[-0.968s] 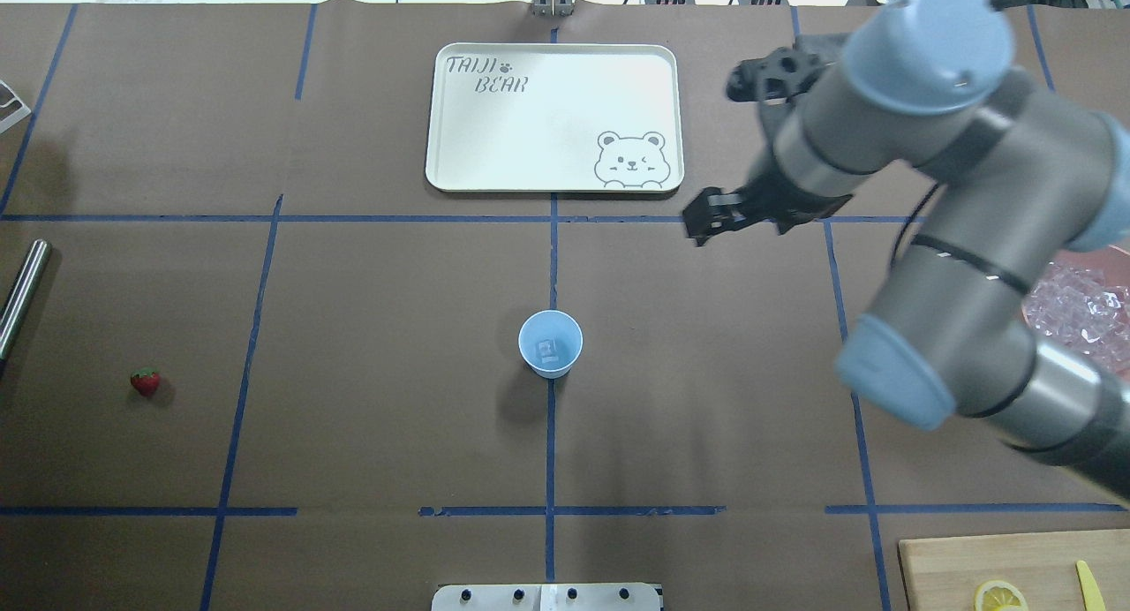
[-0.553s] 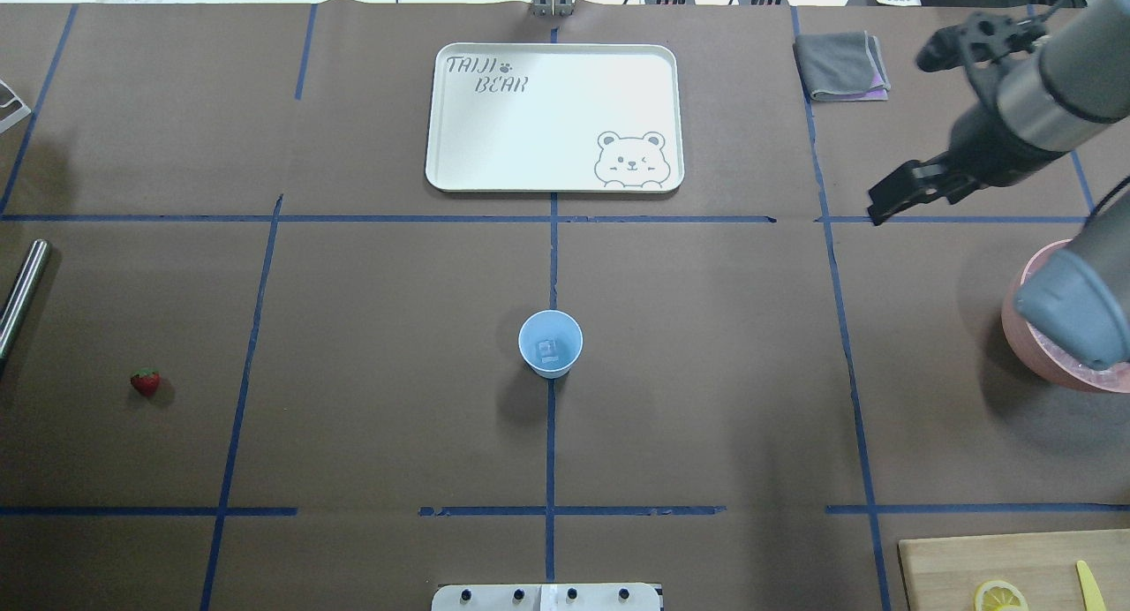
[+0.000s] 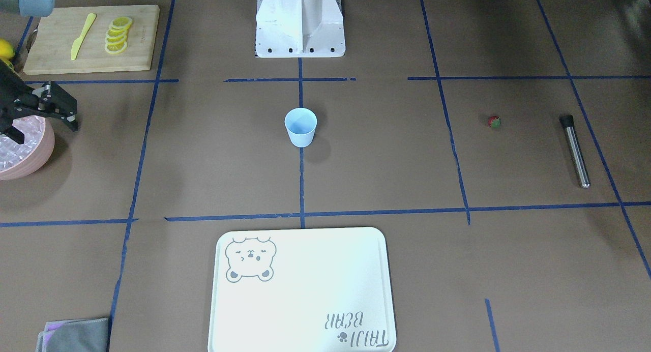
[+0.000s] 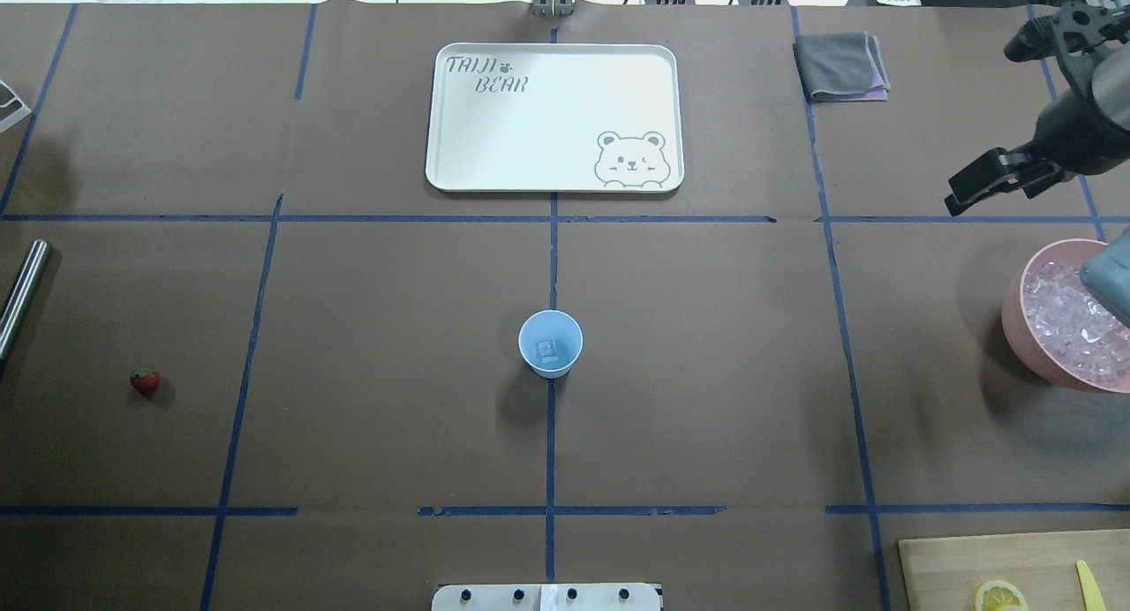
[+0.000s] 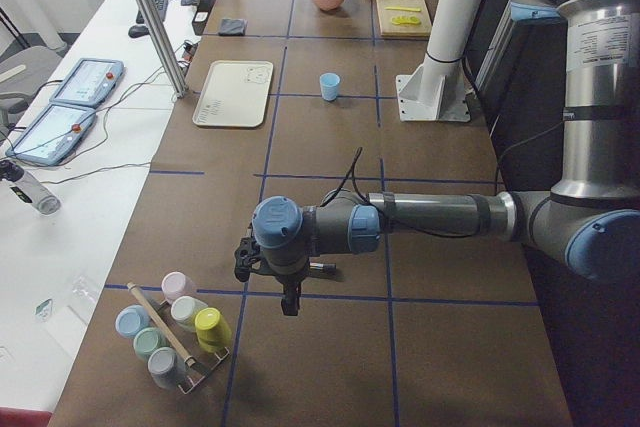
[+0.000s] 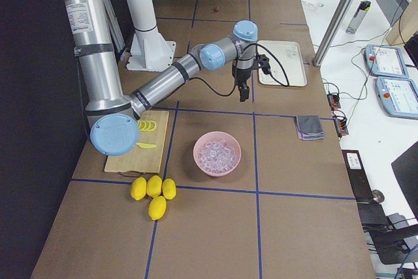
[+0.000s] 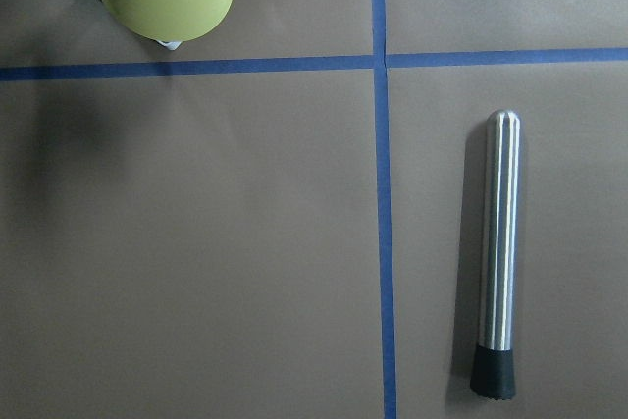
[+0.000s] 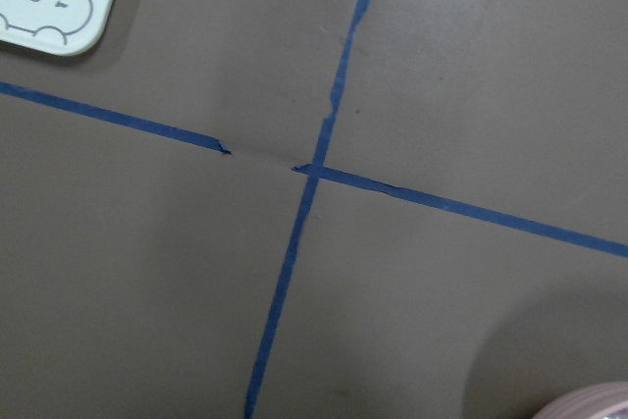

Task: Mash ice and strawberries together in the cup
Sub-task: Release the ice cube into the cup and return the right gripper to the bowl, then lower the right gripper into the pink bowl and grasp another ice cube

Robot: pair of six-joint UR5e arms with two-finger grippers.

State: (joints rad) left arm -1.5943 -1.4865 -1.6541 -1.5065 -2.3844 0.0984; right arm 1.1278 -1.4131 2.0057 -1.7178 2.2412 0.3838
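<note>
The light-blue cup [image 4: 550, 343] stands upright at the table's middle, also in the front view [image 3: 300, 127], with one ice cube [image 4: 549, 352] in its bottom. More ice [image 4: 1073, 315] is heaped in a pink bowl [image 4: 1015, 324] at the right edge. The strawberry [image 4: 146, 381] lies on the far left. My right gripper [image 4: 962, 196] hangs open and empty above the table, just beyond the bowl and far from the cup. My left gripper [image 5: 290, 302] shows only in the exterior left view, above a steel muddler [image 7: 498, 252]; it is empty, but I cannot tell whether it is open or closed.
A white bear tray [image 4: 554, 116] lies beyond the cup and a grey cloth [image 4: 841, 64] at the back right. A cutting board [image 3: 91, 36] with lemon slices and a yellow knife sits near the robot's right. A rack of cups [image 5: 175, 332] stands at the left end.
My right arm has swung right, from beside the tray's corner to beyond the pink bowl, which now shows with its ice. Cup and strawberry have not moved.
</note>
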